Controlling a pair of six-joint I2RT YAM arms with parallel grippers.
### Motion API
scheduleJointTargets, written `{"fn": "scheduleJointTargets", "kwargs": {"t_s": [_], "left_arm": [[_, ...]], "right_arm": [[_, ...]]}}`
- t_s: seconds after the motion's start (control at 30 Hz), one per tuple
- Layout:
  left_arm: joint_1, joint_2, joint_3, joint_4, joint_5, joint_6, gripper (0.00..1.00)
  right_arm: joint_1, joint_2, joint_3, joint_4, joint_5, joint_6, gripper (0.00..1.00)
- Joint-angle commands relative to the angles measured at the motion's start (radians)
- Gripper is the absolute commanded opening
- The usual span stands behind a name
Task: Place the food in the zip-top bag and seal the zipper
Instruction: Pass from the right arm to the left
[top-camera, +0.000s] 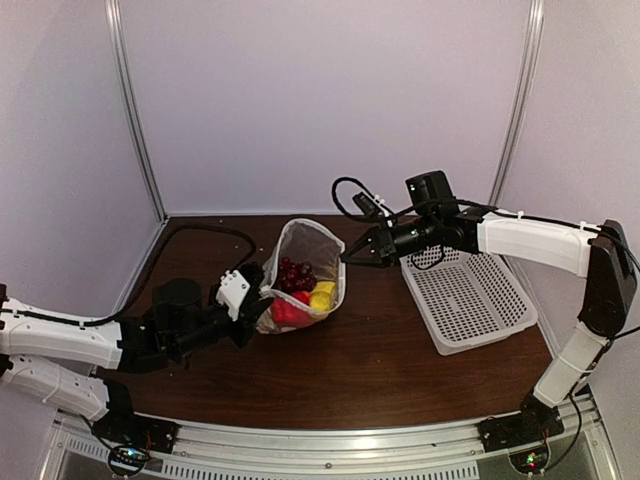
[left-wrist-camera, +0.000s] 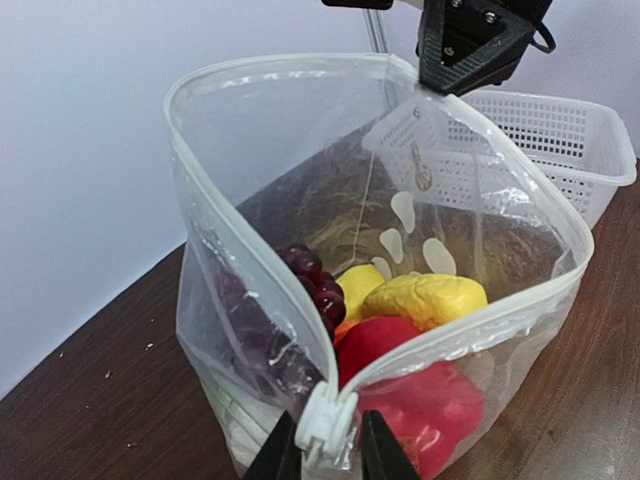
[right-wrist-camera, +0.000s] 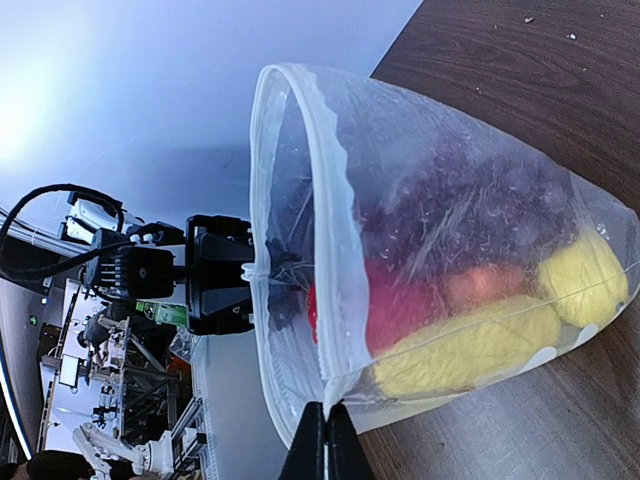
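Note:
The clear dotted zip-top bag (top-camera: 310, 250) stands on the table with its mouth wide open, stretched between my two grippers. Inside lie dark red grapes (left-wrist-camera: 315, 280), two yellow pieces (left-wrist-camera: 425, 300) and a red pepper (left-wrist-camera: 420, 400). The pale zipper strip (left-wrist-camera: 230, 220) runs unsealed around the mouth. My left gripper (left-wrist-camera: 327, 450) is closing on the zipper's small white end (left-wrist-camera: 325, 420) at the near left end of the bag. My right gripper (right-wrist-camera: 325, 435) is shut on the bag's edge at the opposite end, as the top view (top-camera: 346, 259) also shows.
The white mesh basket (top-camera: 470, 300) sits to the right of the bag, under the right arm, with nothing in it. The left arm's black cable (top-camera: 205, 232) arches above the table at the left. Grey walls close the back and sides.

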Motion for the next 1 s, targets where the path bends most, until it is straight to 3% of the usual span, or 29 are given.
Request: {"fn": "scheduleJointTargets", "kwargs": {"t_s": [0.0, 0.2, 0.43, 0.53, 0.6, 0.67, 0.8, 0.97], "left_arm": [[0.01, 0.037, 0.043, 0.074, 0.034, 0.035, 0.17], [0.014, -0.004, 0.041, 0.074, 0.009, 0.046, 0.0], [0.012, -0.117, 0.186, -0.172, 0.141, 0.041, 0.0], [0.009, -0.067, 0.263, -0.254, 0.252, 0.018, 0.0], [0.006, -0.027, 0.297, -0.271, 0.318, -0.009, 0.0], [0.002, 0.005, 0.324, -0.275, 0.401, -0.045, 0.0], [-0.002, 0.04, 0.367, -0.306, 0.455, -0.085, 0.0], [-0.006, 0.052, 0.396, -0.341, 0.488, -0.101, 0.0]], "right_arm": [[-0.006, -0.038, -0.011, 0.027, -0.024, -0.012, 0.0], [-0.038, -0.049, -0.021, 0.028, -0.03, -0.005, 0.0], [-0.164, -0.11, 0.016, -0.092, -0.001, -0.029, 0.0], [-0.164, -0.154, 0.03, -0.108, 0.007, -0.077, 0.25], [-0.164, -0.167, 0.074, -0.189, 0.023, -0.164, 0.37], [-0.163, -0.18, 0.159, -0.32, 0.066, -0.33, 0.41], [-0.095, -0.218, 0.278, -0.482, 0.182, -0.659, 0.43], [0.034, -0.193, 0.275, -0.522, 0.142, -0.848, 0.41]]}}
